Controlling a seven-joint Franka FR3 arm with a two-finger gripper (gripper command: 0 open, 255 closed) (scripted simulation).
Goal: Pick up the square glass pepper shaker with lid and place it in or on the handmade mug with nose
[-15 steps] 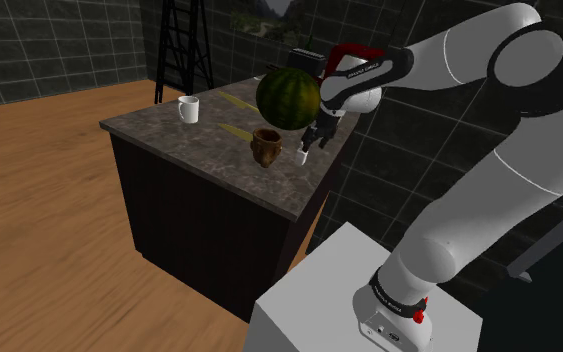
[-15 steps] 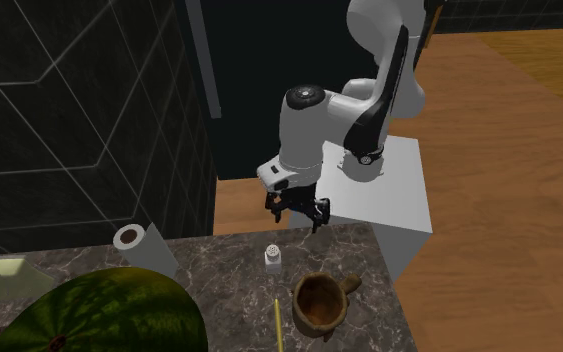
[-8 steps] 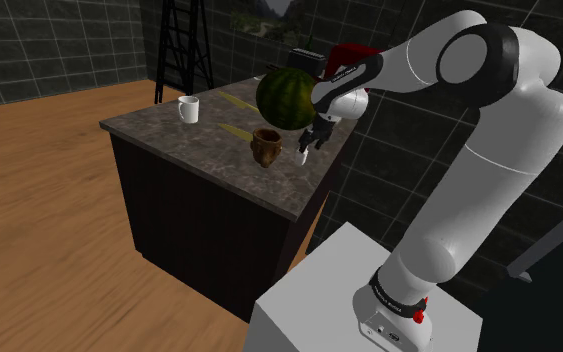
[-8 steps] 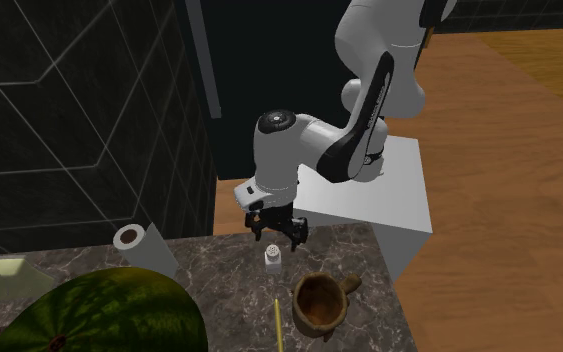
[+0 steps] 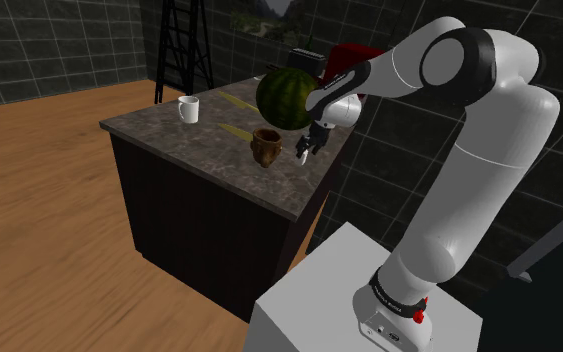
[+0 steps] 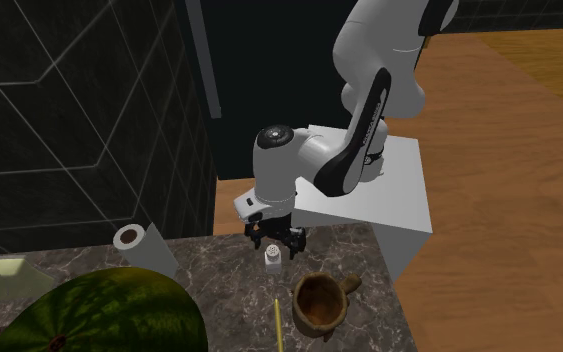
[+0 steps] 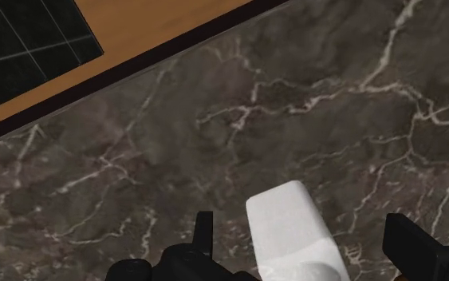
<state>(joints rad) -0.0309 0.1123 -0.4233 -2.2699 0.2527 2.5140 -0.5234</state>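
Desk (image 5: pixel 169 135): dark marbled stone top with pale veins, black cabinet base, directly beneath the pincer (image 6: pixel 275 240).
Floor (image 5: pixel 39 230): orange-brown wood planks, well below the pincer, around the desk.
Walls (image 5: pixel 59 50): dark tiles with pale grout lines, behind the pincer.
Black lattice frame (image 5: pixel 183 45): beyond the desk's far end.

Counter (image 5: pixel 174 142): ahead of the stand (image 5: pixel 314 285), which sits at the shoulder view's lower right.
Pepper shaker (image 6: pixel 273 259): upright on the counter, near the edge facing the stand.
Gripper (image 6: pixel 275 240): just above the shaker, fingers apart on either side of it, not touching.
Mug with nose (image 6: pixel 319 302): on the counter, near the shaker, to its right in the second exterior view.
Watermelon (image 5: pixel 288 98): on the counter, behind the mug with nose in the shoulder view.
Plain mug (image 5: pixel 189 109): toward the counter's left end in the shoulder view, well apart from the shaker.
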